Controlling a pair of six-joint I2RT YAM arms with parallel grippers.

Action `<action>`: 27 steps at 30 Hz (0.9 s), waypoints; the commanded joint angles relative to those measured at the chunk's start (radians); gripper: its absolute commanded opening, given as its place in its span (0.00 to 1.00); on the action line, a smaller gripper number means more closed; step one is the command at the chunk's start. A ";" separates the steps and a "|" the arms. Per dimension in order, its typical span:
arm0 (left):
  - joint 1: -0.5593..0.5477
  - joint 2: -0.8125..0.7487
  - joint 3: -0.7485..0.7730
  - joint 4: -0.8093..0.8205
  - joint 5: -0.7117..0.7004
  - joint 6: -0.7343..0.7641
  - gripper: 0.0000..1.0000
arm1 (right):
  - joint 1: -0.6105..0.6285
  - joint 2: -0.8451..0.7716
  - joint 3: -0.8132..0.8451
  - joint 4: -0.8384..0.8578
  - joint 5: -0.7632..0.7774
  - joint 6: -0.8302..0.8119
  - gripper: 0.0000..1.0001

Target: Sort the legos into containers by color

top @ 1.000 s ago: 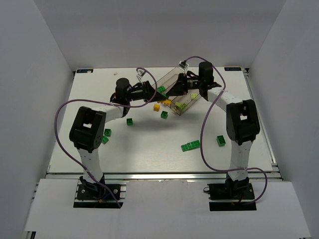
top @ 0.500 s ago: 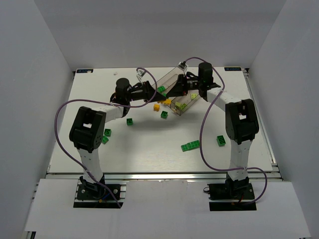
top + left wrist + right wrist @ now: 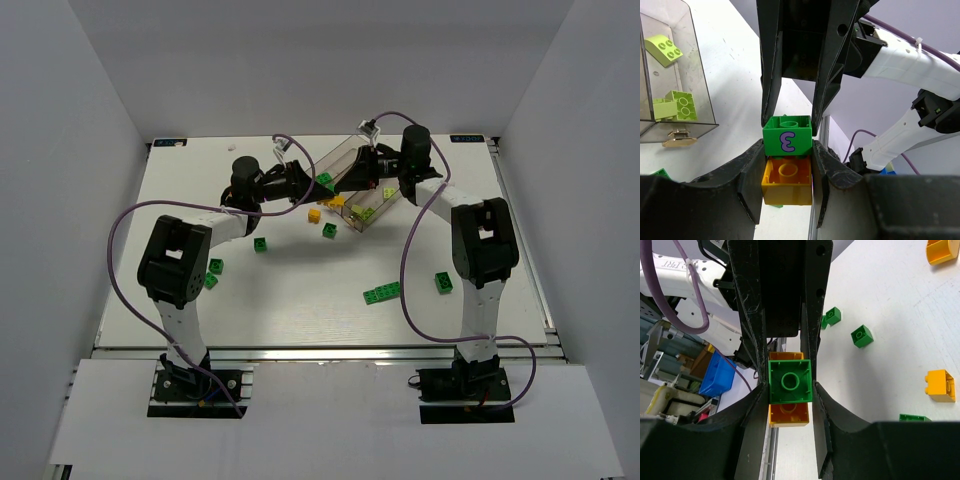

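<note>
Right gripper (image 3: 790,390) has just closed onto the green brick (image 3: 790,381). Left gripper (image 3: 787,150) clamps the orange brick (image 3: 786,181) stuck under it. The pair hangs in the air beside the containers (image 3: 350,160). Judgement: ready to pull apart, then bin by colour.

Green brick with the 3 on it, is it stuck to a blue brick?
No, the green brick with the purple 3 is joined to an orange brick, not a blue one.
</note>
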 commanded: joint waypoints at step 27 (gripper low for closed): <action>-0.002 -0.072 -0.018 -0.021 0.052 0.018 0.05 | -0.064 0.007 -0.016 0.254 0.013 0.151 0.14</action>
